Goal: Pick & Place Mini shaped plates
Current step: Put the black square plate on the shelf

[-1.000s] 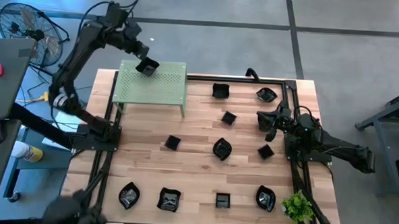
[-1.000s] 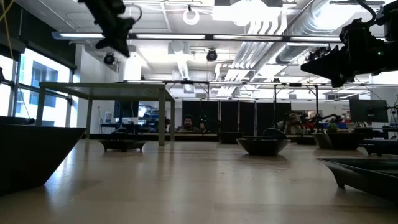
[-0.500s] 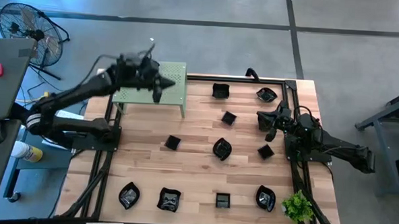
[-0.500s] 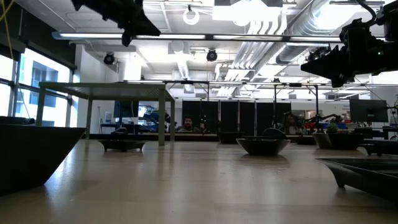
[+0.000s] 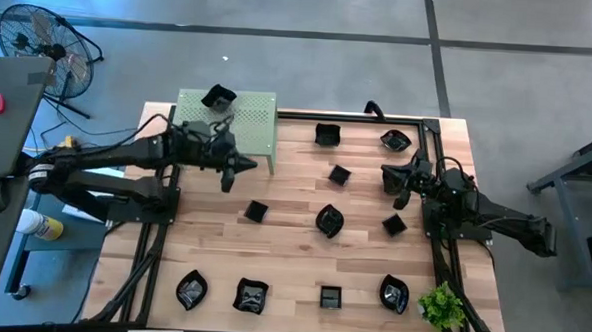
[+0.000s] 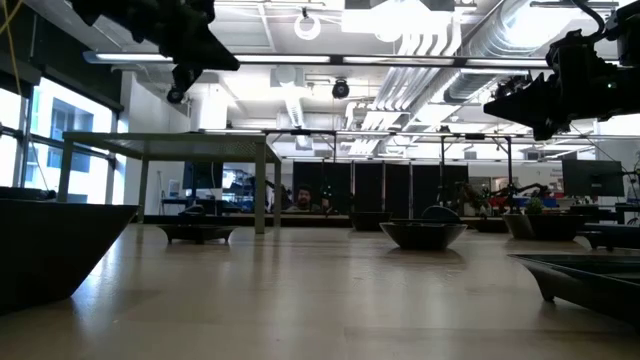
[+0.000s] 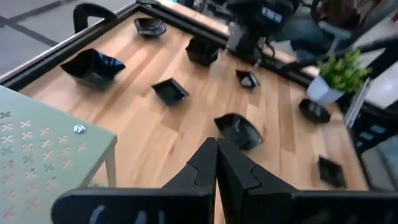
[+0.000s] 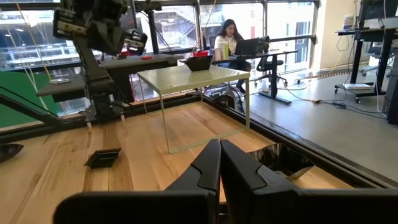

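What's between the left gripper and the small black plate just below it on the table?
Only bare wood, in the high view: left gripper, plate.

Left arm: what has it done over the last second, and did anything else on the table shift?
The left hand let go of a mini plate, which now sits on the green perforated stand. The hand then swung off the stand and down over the wooden table, fingers shut and empty. The right hand stayed parked at the table's right side, shut. The other plates, such as the square one, did not move.
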Robot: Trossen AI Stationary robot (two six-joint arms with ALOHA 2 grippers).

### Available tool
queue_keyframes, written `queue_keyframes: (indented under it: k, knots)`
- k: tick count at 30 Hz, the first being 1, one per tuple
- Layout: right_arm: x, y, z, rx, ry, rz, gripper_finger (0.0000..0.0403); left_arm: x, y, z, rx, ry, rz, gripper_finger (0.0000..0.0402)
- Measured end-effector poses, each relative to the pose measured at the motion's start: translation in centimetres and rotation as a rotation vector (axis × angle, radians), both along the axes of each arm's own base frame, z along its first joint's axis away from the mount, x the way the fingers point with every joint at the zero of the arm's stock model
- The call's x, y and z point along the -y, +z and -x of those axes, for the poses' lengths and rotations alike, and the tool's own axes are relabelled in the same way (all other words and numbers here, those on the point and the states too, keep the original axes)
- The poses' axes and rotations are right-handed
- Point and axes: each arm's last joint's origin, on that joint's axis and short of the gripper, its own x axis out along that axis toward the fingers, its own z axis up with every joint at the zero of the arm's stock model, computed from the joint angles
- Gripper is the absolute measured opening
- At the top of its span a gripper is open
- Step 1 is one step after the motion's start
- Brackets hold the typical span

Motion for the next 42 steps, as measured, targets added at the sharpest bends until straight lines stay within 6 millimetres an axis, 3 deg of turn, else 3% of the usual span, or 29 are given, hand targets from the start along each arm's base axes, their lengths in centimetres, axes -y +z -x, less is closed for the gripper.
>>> queue_keyframes:
  k: [5,10,13,18,24,28,32,37,42]
  knots:
    - [0.0,0.8,0.1,0.11,-0.003,-0.045,0.0005,1.0,-0.5,-0.3,-0.054,-0.005,-0.052,0.0001]
    - [0.3,2.0,0.5,0.309,-0.119,-0.136,0.0005,1.7,-0.8,-0.5,-0.045,-0.013,-0.022,0.0001]
    - [0.2,2.8,0.6,0.375,-0.088,-0.126,0.0003,2.2,-2.5,-0.4,-0.008,-0.03,0.012,0.0]
    - [0.2,5.0,0.3,0.335,-0.064,-0.22,0.0001,2.9,-6.1,0.3,0.03,0.065,0.113,0.0]
    - [1.4,7.1,-2.8,0.074,-0.123,-0.452,0.0001,3.5,-6.4,1.0,0.091,0.13,0.097,0.0]
    - [2.6,6.0,-6.5,-0.076,-0.174,-0.704,0.0002,3.4,-5.6,1.7,0.143,0.147,0.085,0.0]
    - [3.6,3.4,-9.2,-0.193,-0.232,-0.924,0.0023,3.4,-4.7,2.7,0.195,0.169,0.051,0.0]
    - [4.8,0.0,-10.6,-0.299,-0.341,-1.09,0.0072,3.3,-4.4,3.4,0.203,0.182,0.033,0.0]
    - [5.9,-1.8,-11.1,-0.331,-0.398,-1.117,0.0109,3.3,-4.7,3.5,0.169,0.192,0.03,0.0]
